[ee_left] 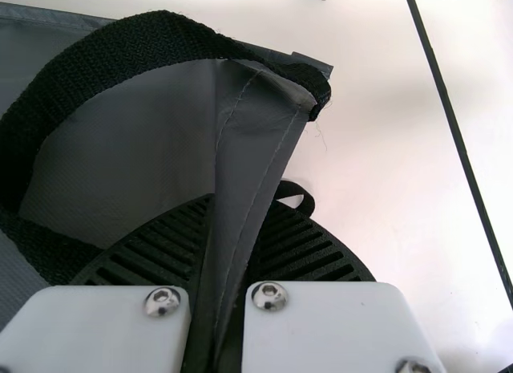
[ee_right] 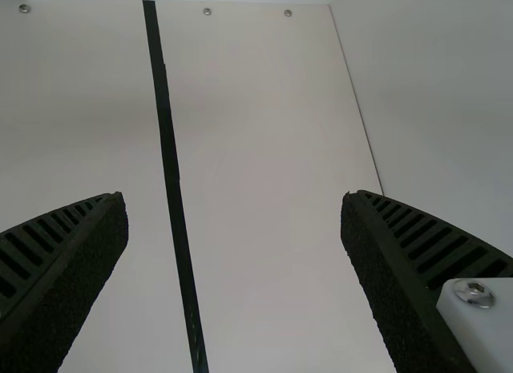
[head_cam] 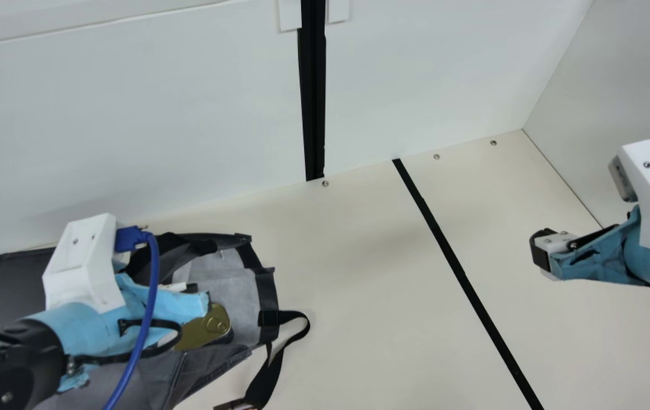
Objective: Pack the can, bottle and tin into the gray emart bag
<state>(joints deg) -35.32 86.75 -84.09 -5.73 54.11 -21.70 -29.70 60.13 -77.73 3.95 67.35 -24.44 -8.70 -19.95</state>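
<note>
The gray emart bag [head_cam: 156, 373] lay on the table [head_cam: 359, 319], a gold-topped tin [head_cam: 202, 330] just inside its mouth; the left gripper [head_cam: 192, 288], closed down to a fold of its fabric, pinched that fold; the left arm [head_cam: 88, 324] and a blue cable [head_cam: 147, 319] crossed over the bag, hiding part of it; a black strap [head_cam: 270, 376] trailed from its mouth; well to its right, beyond a black strip [head_cam: 461, 273], the right gripper [head_cam: 540, 250] was spread wide, holding nothing.
</note>
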